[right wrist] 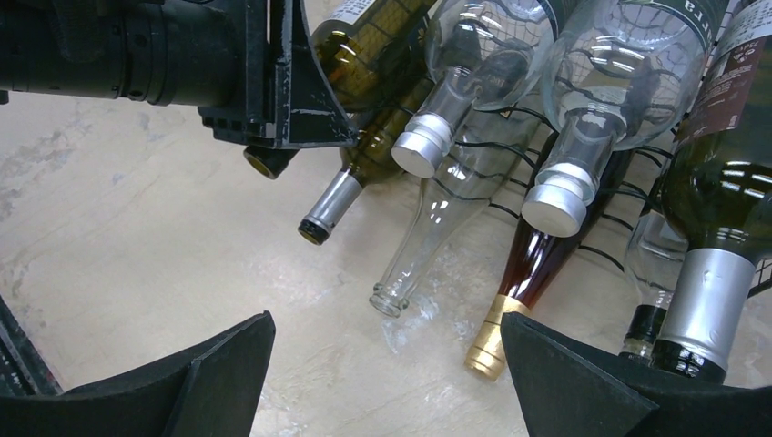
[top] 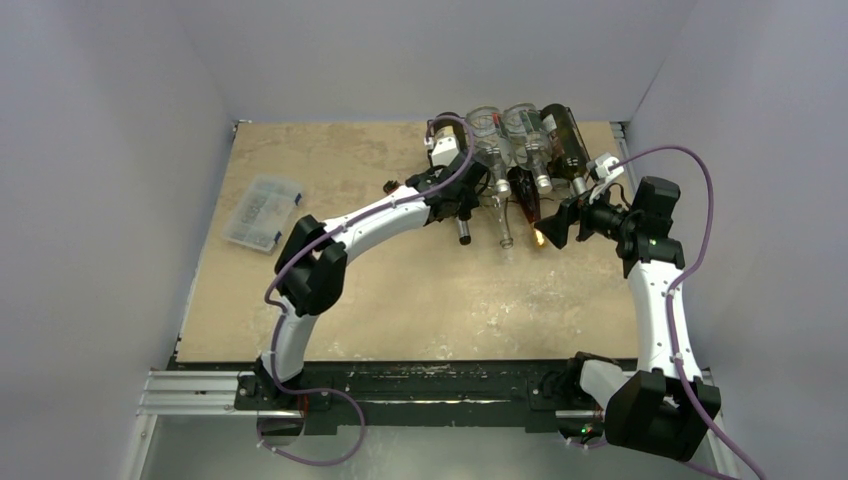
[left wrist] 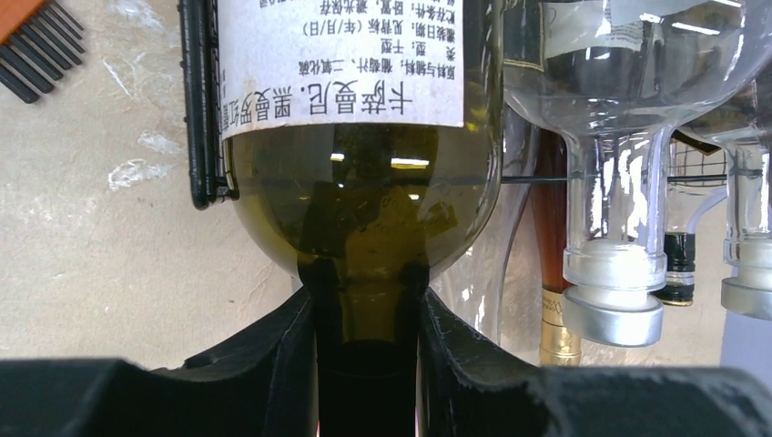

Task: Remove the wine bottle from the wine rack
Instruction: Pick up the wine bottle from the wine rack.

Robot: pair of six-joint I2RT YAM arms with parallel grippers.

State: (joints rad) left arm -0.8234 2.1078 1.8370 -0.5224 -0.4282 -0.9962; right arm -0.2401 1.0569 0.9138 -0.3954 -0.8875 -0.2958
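The black wire wine rack (top: 560,150) stands at the back of the table, loaded with several bottles lying neck-forward. At its upper left lies a green wine bottle (left wrist: 364,200) with a white label, its shoulder beside the rack's black wire edge (left wrist: 202,109). My left gripper (left wrist: 364,319) is shut on this bottle's neck, one black finger (left wrist: 273,355) pressed on each side. From above, the left gripper (top: 458,192) sits at the rack's front left. My right gripper (right wrist: 387,364) hangs open above bare table in front of the rack's right half (top: 555,225), holding nothing.
Clear bottles with silver caps (right wrist: 423,146), an uncapped clear bottle (right wrist: 414,264), an amber bottle with a gold capsule (right wrist: 519,282) and a dark green one (right wrist: 719,228) fill the rack. A clear compartment box (top: 262,212) lies at the left. White walls enclose the table.
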